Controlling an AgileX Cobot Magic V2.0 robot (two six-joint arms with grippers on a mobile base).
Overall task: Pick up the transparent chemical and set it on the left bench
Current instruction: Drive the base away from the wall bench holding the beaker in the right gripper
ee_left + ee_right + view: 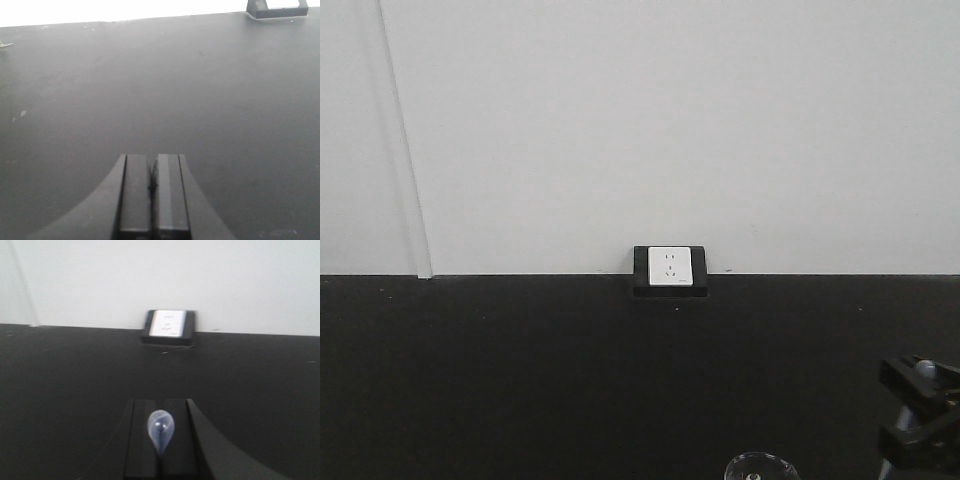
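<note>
White wall fills the upper half of the front view, and a matte black counter runs along its foot. A wall socket, white in a black frame, sits where the two meet, and everything else is placed from it.

Below the socket and off to its right, at the lower right corner of the front view, is the right gripper. Its wrist camera looks straight across the counter at the socket. The fingers are drawn in on the transparent chemical, a slim bluish-clear pipette. Its rounded bulb stands up between the two pads, and the narrow neck runs down into the seam where they meet (the stem below that is hidden by the fingers). The bulb is lifted clear of the counter top, in line with the socket as this camera sees it.

The rim of a clear glass vessel shows at the bottom edge of the front view. It is below the socket and slightly to its right, just beside the right gripper.

The left gripper hangs over bare counter, with the socket's black frame at the far upper right of its own view. Its fingers are pressed pad to pad with only a thin dark line between them, and they hold nothing.
</note>
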